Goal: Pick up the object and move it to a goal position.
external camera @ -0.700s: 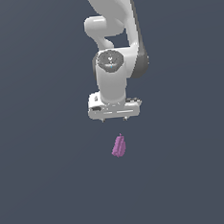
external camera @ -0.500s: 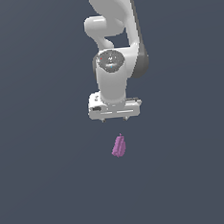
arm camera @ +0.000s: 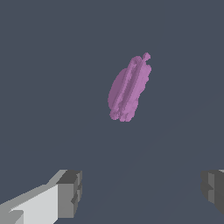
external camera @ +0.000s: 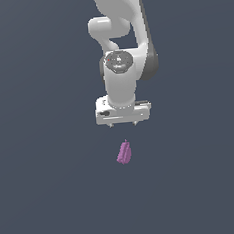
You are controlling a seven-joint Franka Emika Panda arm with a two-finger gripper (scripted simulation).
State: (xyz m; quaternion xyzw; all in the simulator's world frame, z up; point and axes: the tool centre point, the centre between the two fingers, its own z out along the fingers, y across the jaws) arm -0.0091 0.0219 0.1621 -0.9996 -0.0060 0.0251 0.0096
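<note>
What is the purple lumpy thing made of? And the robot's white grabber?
The purple object looks matte and ridged, maybe soft plastic or clay; a simulator's render leaves it open. The end effector looks like smooth white plastic or painted metal, with grey pads that may be rubber.

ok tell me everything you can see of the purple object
The purple object is a small pink-purple elongated lump with lengthwise ridges, matte, blunt at one end and tapering to a small tip at the other. It lies alone on the plain dark surface, in the exterior view just below the hand. Nothing touches it: in the wrist view both fingers stand spread wide, clear of it.
</note>
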